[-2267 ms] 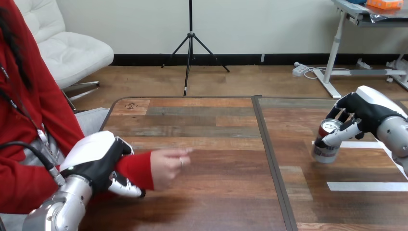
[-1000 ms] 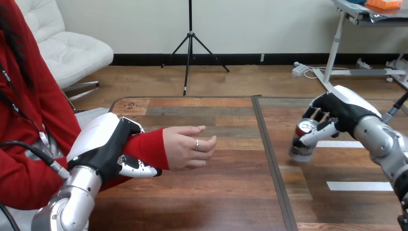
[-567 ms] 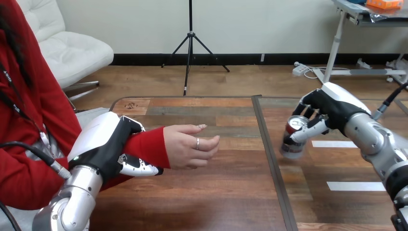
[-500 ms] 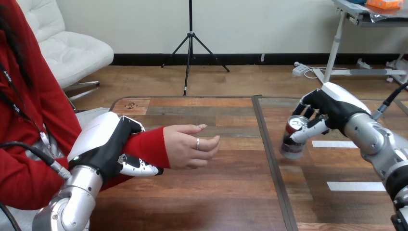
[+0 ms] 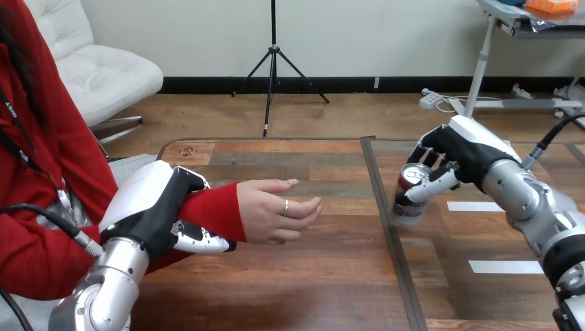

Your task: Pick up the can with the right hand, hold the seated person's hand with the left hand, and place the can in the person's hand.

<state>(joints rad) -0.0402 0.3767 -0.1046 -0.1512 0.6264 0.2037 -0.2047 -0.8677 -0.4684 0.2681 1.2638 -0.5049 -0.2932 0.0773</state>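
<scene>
My right hand, at the centre right of the frame, is closed around the can, fingers behind it and thumb across its front. The can stands nearly upright, long axis vertical, silver top facing up and leaning slightly toward my palm. It is just right of the seam in the worktop; I cannot tell whether its base touches the wood. My left hand, at the lower left, is curled round the person's wrist over the red sleeve, with my fingers showing beneath it. The person's hand lies at the centre, loosely open, its fingers pointing right toward the can but apart from it.
</scene>
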